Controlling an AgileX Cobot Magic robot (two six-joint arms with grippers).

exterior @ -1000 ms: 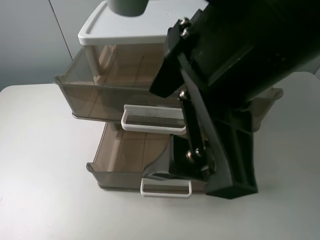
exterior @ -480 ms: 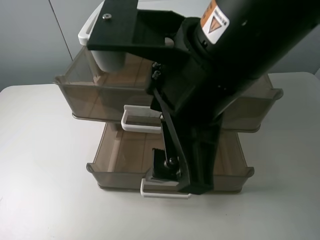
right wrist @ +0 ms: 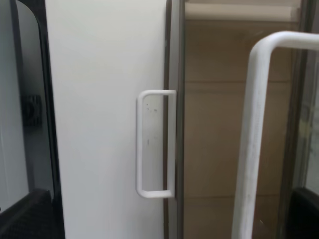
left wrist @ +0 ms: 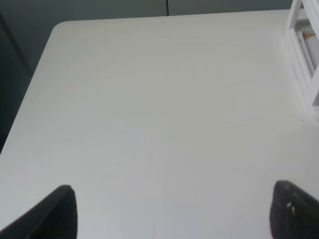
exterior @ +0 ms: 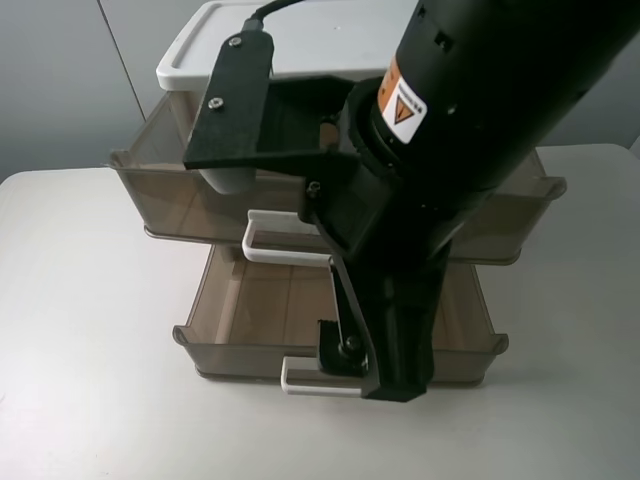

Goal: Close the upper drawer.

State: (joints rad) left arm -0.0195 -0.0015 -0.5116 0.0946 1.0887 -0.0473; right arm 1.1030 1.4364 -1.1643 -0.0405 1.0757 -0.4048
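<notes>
Exterior high, arm: the right arm (exterior: 480, 110), thick and black, comes in from the upper right and slants down over the middle of the cabinet. It hides much of the drawer fronts. Its camera bracket (exterior: 235, 100) sticks out to the left.
Right gripper: the right gripper (exterior: 362, 368) hangs low at the lower drawer (exterior: 230, 355) front, just beside the small handle (exterior: 320, 385).
Right jaws: in the right wrist view the fingertips (right wrist: 25, 216) sit far apart and pinch nothing. The wide handle (right wrist: 254, 139) lies between them; whether they touch it I cannot tell.
Left gripper: in the left wrist view the left gripper (left wrist: 174, 211) hovers over bare table (left wrist: 149, 99), fingertips (left wrist: 60, 211) spread wide, holding nothing.
Upper drawer, place: the upper drawer (exterior: 180, 200) is pulled out from under the white top (exterior: 300, 40). It sits above the lower drawer, which stands out further toward the camera.
Upper drawer, axis: its long side runs left to right in the exterior view. Its front and handle face the camera, and the front is level.
Edges: the drawer's left rim corner and right rim end both show past the arm.
Open room: bare table lies left of the cabinet and in front of the lower drawer.
</notes>
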